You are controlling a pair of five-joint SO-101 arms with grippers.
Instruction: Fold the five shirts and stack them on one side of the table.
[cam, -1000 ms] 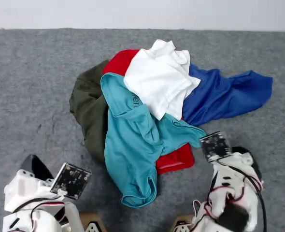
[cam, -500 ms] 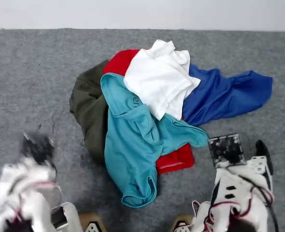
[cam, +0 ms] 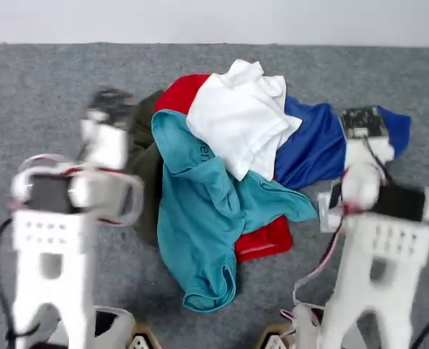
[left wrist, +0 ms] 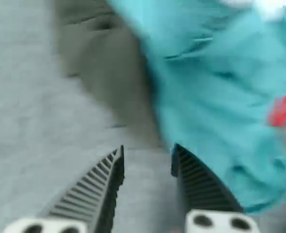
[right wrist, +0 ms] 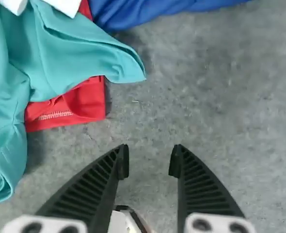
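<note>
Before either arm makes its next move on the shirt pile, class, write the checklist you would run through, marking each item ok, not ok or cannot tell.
1. Left gripper open and empty: ok.
2. Right gripper open and empty: ok.
3. Five shirts in sight, namely teal shirt, white shirt, blue shirt, red shirt and olive shirt: ok.
4. Shirts folded: not ok, all lie crumpled in one heap.
5. White shirt on top of the heap, free to take first: ok.
6. Which shirt lies lowest: cannot tell.
</note>
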